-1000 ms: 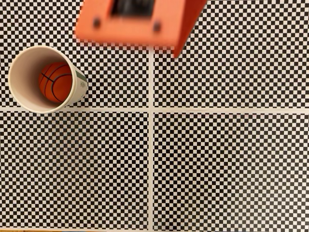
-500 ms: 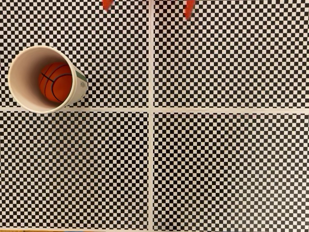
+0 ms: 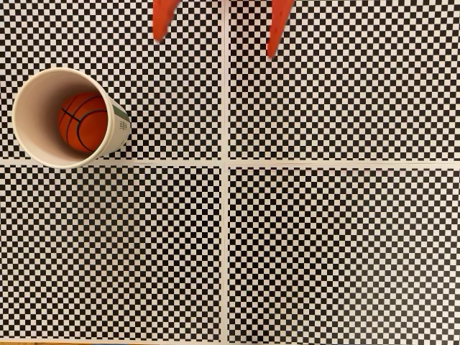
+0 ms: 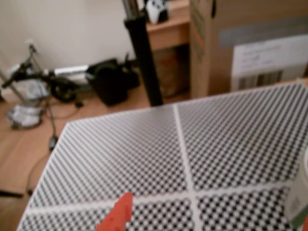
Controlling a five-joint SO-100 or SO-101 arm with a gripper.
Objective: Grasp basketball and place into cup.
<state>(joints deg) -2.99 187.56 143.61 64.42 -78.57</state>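
Fixed view, looking down: the basketball [image 3: 83,121] sits inside the cup [image 3: 29,115], at the left of the checkered worktop [image 3: 338,244]. The jaws [image 3: 219,32] peek in at the top edge, spread wide apart and holding nothing. Wrist view shows a cardboard box [image 4: 250,43], a black pole [image 4: 144,57] and a wooden floor [image 4: 21,154] past the worktop
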